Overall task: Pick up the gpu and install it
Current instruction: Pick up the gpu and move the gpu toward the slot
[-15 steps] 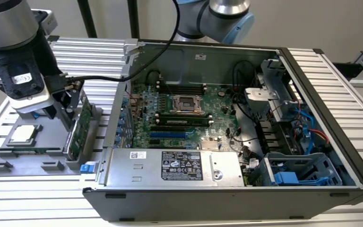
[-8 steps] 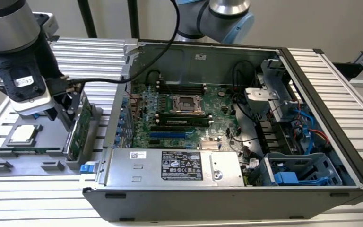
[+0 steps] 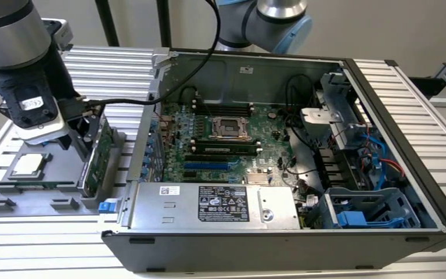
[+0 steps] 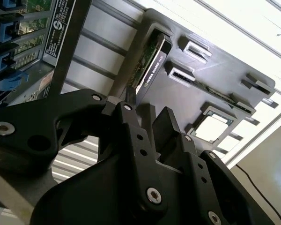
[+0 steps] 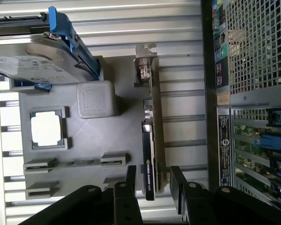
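The fingers (image 5: 131, 176) are spread apart, one on each side of the gpu's (image 5: 149, 150) upper edge. A gap shows on both sides, so the gripper (image 5: 153, 180) is lined up on the card but grasps nothing. Whether the tips have dropped past that edge I can't tell.

The gpu stands on its long edge in a slot of the grey holder tray (image 5: 117, 140), along the tray's edge nearest the computer case (image 3: 285, 247). Its long axis runs parallel to that edge. The silver bracket end points toward the hard drive (image 5: 33, 61) corner, the black face looks in at the processor chip (image 5: 46, 130), and the green board faces the case.

To my eye the job has barely begun. The card is not lifted, and as far as I can see the motherboard's (image 3: 273, 122) expansion slots hold nothing.
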### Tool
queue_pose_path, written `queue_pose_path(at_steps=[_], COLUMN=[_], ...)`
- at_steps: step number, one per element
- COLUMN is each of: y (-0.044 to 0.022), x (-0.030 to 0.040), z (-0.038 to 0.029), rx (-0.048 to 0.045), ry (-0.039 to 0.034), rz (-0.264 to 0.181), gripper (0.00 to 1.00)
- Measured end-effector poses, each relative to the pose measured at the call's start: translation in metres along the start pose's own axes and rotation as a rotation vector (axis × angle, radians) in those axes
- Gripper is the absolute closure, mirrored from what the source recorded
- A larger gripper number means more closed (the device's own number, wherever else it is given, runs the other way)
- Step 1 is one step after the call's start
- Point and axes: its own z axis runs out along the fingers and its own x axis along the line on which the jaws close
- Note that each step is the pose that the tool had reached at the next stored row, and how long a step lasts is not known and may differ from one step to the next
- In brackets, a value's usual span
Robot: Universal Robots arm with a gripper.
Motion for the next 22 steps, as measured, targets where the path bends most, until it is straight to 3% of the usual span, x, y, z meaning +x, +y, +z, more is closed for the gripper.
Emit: queue_pose_path(at_steps=[22], y=[0.0], x=[0.0001], z=[0.0074], rx=[0.0], ry=[0.0], rz=[0.0], gripper=[0.0])
